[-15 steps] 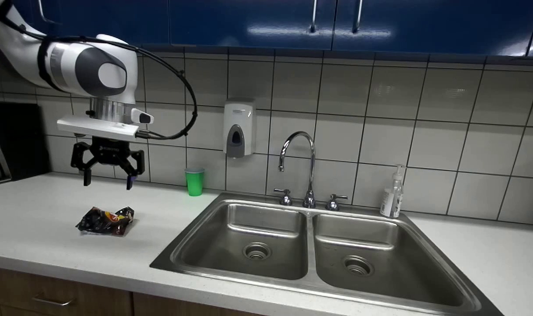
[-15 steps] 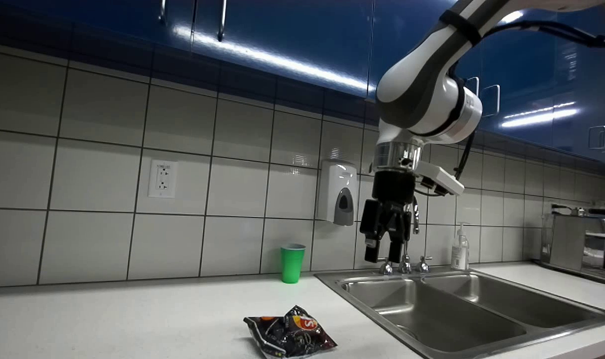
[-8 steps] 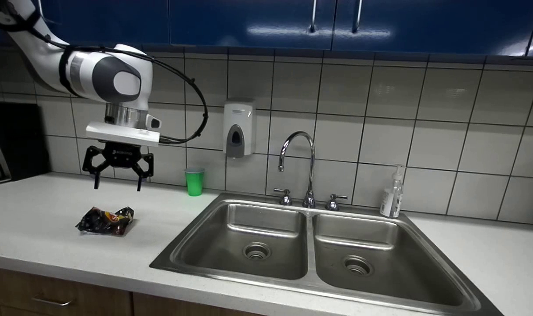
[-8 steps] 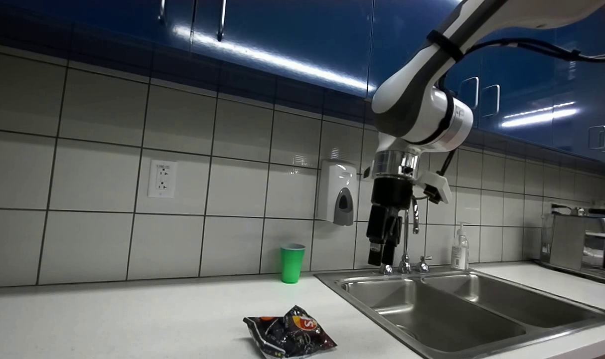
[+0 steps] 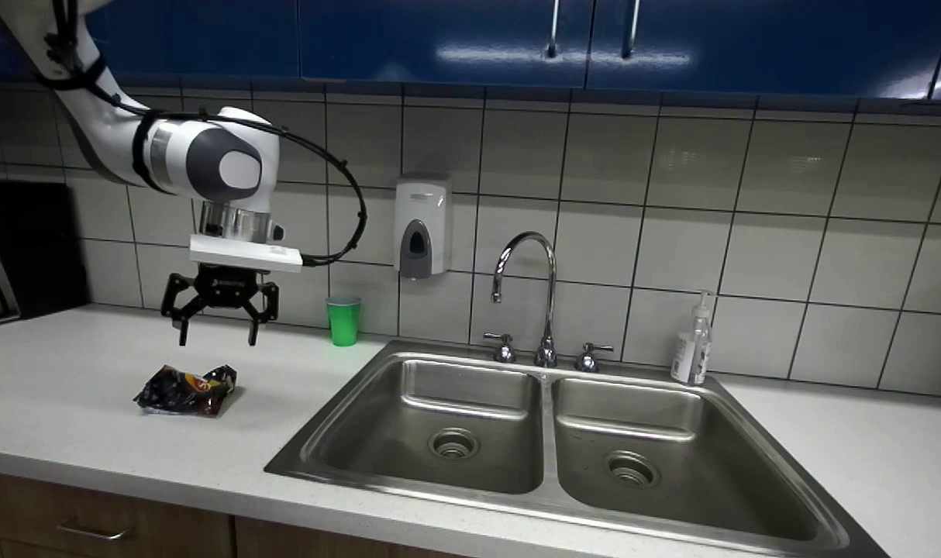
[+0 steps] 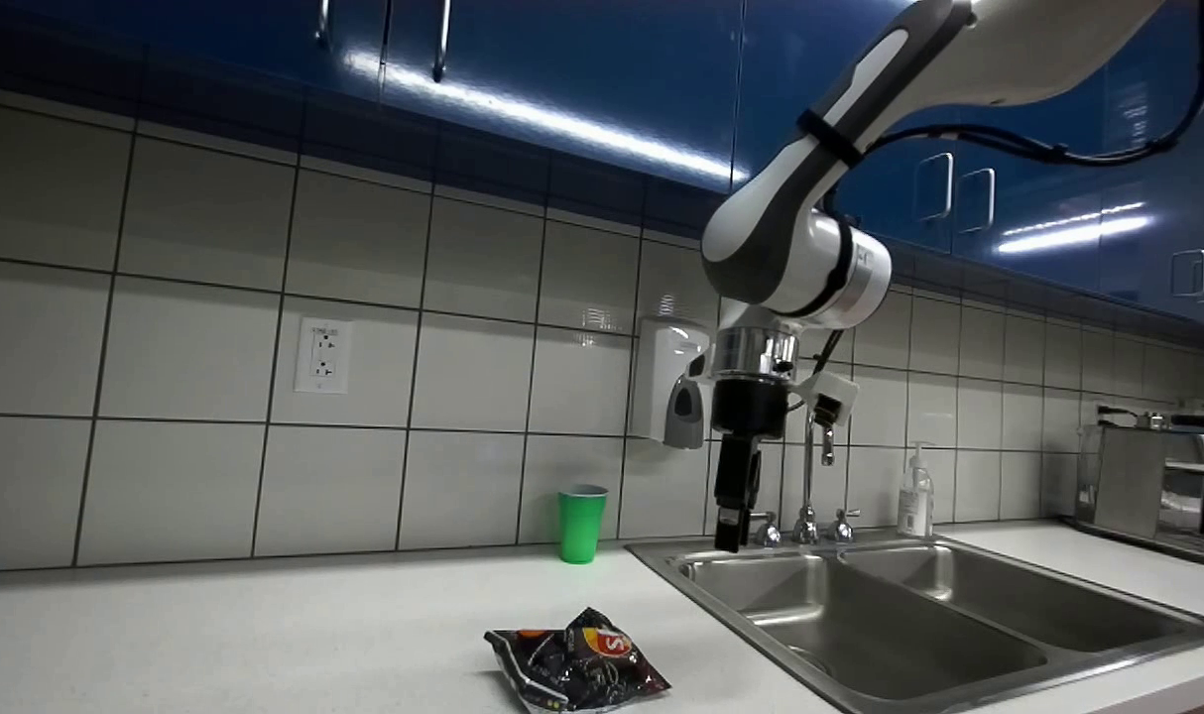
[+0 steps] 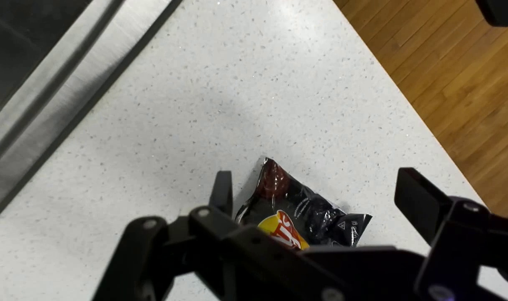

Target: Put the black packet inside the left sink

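Black packet (image 5: 185,391), lying on the counter (image 5: 60,387) outside the left sink (image 5: 377,453); gripper (image 5: 218,340), hanging empty, jaws spread: we judge the approach in hand, the next move wanting alignment, lowering and closing.

"Countertop (image 5: 60,380), as seen in an exterior view?"
"Snack packet (image 5: 187,391) at left; double-basin sink (image 5: 552,497) to its right; cup (image 5: 344,322) between the two, farther back, near the backsplash (image 5: 788,260)."
"Sink's back rim?"
"Faucet (image 5: 550,302) at centre, a handle (image 5: 504,350) each side; pump bottle (image 5: 692,350) at right corner."
"Backsplash?"
"Soap dispenser (image 5: 422,226), mounted between cup and faucet."
"Gripper (image 5: 218,341)?"
"Above the countertop, apart from the packet."
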Robot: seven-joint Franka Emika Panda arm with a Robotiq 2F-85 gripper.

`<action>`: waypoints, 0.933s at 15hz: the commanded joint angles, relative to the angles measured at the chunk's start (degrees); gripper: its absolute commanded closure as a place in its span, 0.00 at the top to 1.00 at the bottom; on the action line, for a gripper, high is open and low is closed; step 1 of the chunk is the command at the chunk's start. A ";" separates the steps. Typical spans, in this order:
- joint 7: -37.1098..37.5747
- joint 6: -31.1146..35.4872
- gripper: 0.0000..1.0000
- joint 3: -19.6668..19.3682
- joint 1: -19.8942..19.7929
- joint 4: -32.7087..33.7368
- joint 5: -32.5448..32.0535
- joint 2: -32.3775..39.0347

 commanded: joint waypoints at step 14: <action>-5.04 -1.48 1.00 10.63 -1.42 18.05 -6.78 19.00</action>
